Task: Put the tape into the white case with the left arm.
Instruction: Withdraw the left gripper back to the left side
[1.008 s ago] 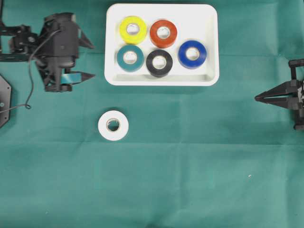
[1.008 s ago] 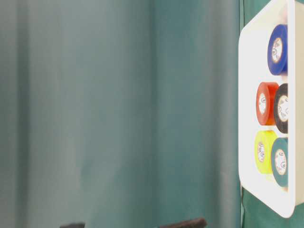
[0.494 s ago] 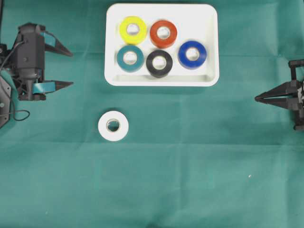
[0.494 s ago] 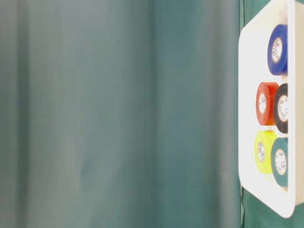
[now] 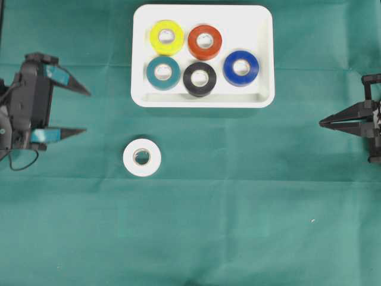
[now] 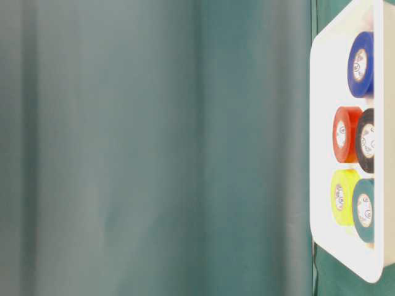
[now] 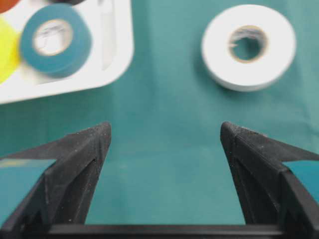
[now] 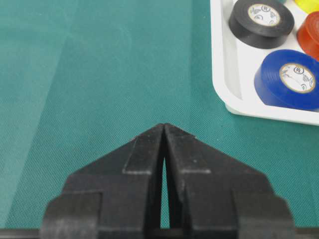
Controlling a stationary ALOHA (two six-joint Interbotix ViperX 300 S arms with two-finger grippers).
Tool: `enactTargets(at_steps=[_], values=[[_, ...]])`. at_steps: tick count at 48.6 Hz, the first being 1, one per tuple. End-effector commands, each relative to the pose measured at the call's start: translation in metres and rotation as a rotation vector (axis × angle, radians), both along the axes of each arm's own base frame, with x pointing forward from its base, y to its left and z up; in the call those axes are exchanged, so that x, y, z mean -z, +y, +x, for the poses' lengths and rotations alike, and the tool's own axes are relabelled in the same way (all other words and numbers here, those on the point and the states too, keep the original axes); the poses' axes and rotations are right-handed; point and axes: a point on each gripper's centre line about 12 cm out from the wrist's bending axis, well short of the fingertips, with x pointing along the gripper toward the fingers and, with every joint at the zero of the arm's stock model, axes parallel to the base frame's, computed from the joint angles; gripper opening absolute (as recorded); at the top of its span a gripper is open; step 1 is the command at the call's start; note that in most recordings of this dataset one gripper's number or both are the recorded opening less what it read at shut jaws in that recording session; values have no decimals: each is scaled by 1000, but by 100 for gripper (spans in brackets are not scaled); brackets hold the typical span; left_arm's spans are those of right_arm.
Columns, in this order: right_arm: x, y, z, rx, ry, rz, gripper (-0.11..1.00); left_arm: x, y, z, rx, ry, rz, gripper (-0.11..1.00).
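Five rolls already in the case, white tape not yet in, lying flat on the green desk below the case's lower left corner; left tool spread wide, empty, well left of the tape; right tool pressed together, idle; grasp, carry, drop all left

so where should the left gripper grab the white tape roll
The white tape roll lies flat, hole up, alone on the cloth. Probably best from straight above, the open left gripper closing on opposite sides of its outer wall.
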Motion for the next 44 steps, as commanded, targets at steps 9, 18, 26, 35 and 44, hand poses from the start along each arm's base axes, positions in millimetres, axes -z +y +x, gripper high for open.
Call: enactTargets(at_steps=[9,18,26,35,44], values=[[-6,0,3,0,-18,0,-9,-2,-16,1,73,-11,-4,88],[-5,0,3,-1,-17,1,-9,0,-19,0,84,-8,-4,88],[-5,0,3,-2,-17,0,-9,-1,-19,0,84,-9,-4,88],[-5,0,3,-1,-17,1,-9,-4,-19,7,83,-31,-2,88],[-5,0,3,-2,-17,0,-9,-2,-20,23,82,-24,-3,88]])
